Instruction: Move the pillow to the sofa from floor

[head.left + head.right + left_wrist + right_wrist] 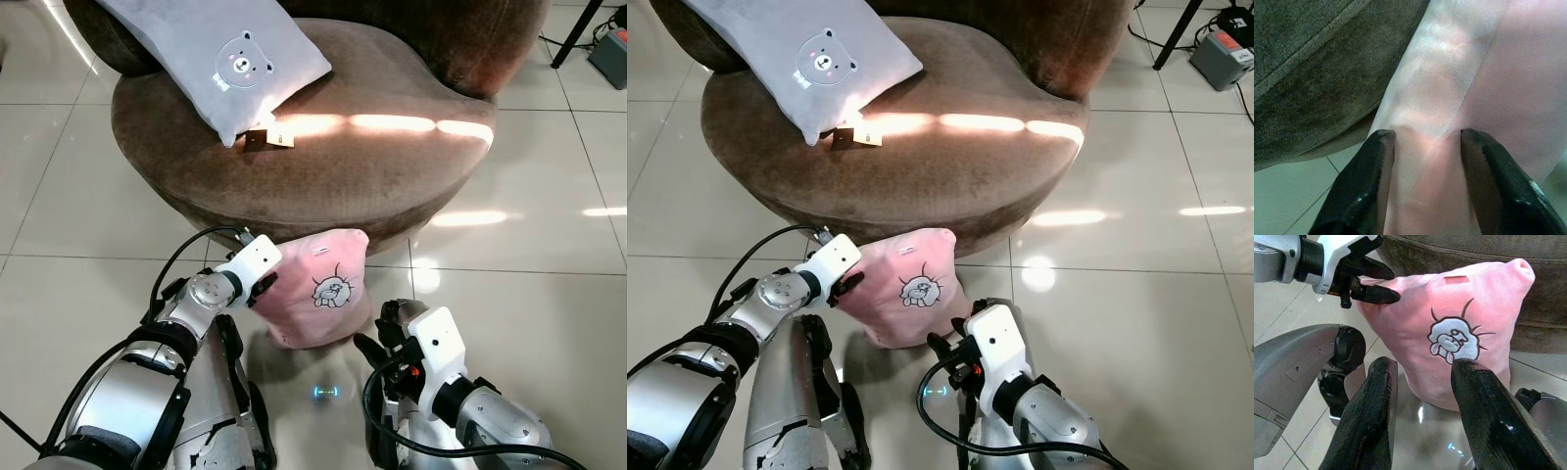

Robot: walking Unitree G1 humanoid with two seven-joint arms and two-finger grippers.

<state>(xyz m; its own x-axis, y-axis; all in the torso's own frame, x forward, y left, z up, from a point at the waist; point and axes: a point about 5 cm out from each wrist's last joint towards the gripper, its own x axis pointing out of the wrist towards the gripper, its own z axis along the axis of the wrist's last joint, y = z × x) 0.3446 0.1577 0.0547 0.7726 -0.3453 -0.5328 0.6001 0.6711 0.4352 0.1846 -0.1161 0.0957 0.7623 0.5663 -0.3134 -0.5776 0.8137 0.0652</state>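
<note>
Left eye view: your pink pillow [318, 289] stands on the floor [549, 294], leaning against the near side of the brown sofa [323, 166].

Your left pincer [1422, 161] has its fingers straddling the pillow's left edge, a fold of pink cloth between them; I judge it pinched, though the grip looks shallow. Your right pincer [1422, 396] hangs near the pillow's lower right, fingers spread wide with nothing between them. Expect the pillow to be light, soft and floppy: held by one edge it will sag and swing, and smooth cloth may slip. Take a deeper bite on the left edge, or bring the right pincer onto the right edge. A grey pillow [220, 59] already lies on the sofa's far left, so set yours down to its right.
</note>
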